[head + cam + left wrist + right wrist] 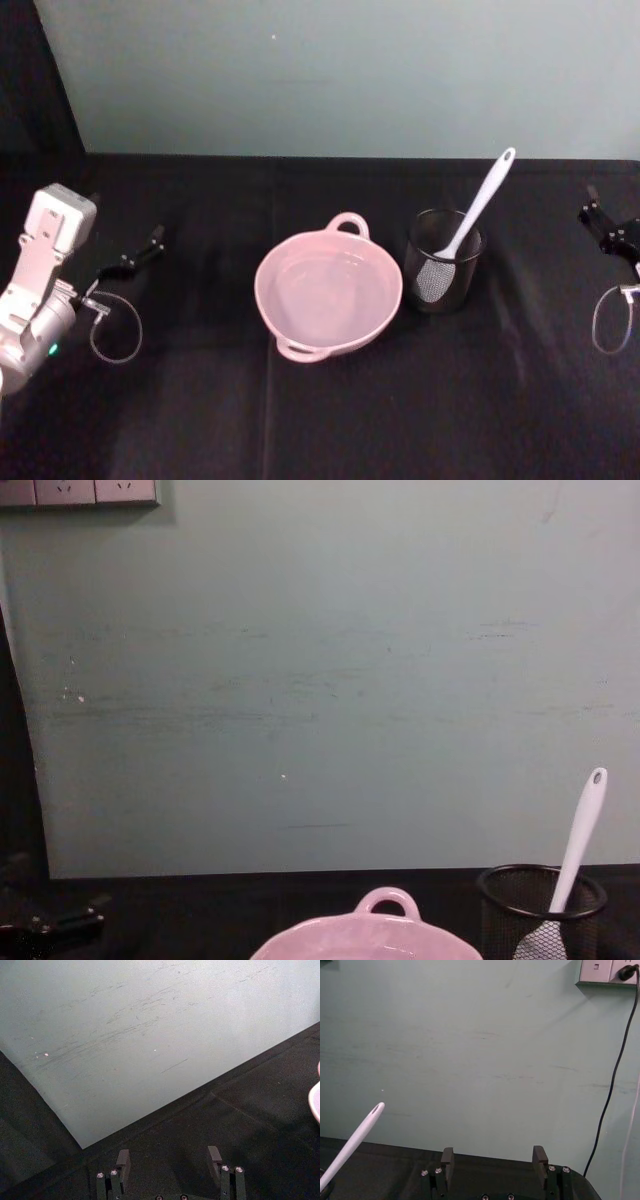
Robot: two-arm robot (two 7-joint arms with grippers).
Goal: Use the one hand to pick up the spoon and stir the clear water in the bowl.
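Observation:
The pale pink bowl (263, 293) sits mid-table with clear water in it; its rim also shows in the chest view (362, 932). The white spoon (480, 208) stands scoop-down in a black wire-mesh cup (462, 288) just right of the bowl, with its handle leaning up and to the right (580, 832). My left gripper (140, 252) rests low at the table's left, well away from the bowl, its fingers open and empty (169, 1159). At the far right my right gripper (602, 222) is open and empty (492, 1157), with the spoon handle tip (357, 1136) off to one side.
A black cloth covers the table (320, 420). A pale green wall (320, 680) stands behind it, with sockets and a hanging cable (615, 1065). Grey cable loops (118, 335) lie beside each gripper.

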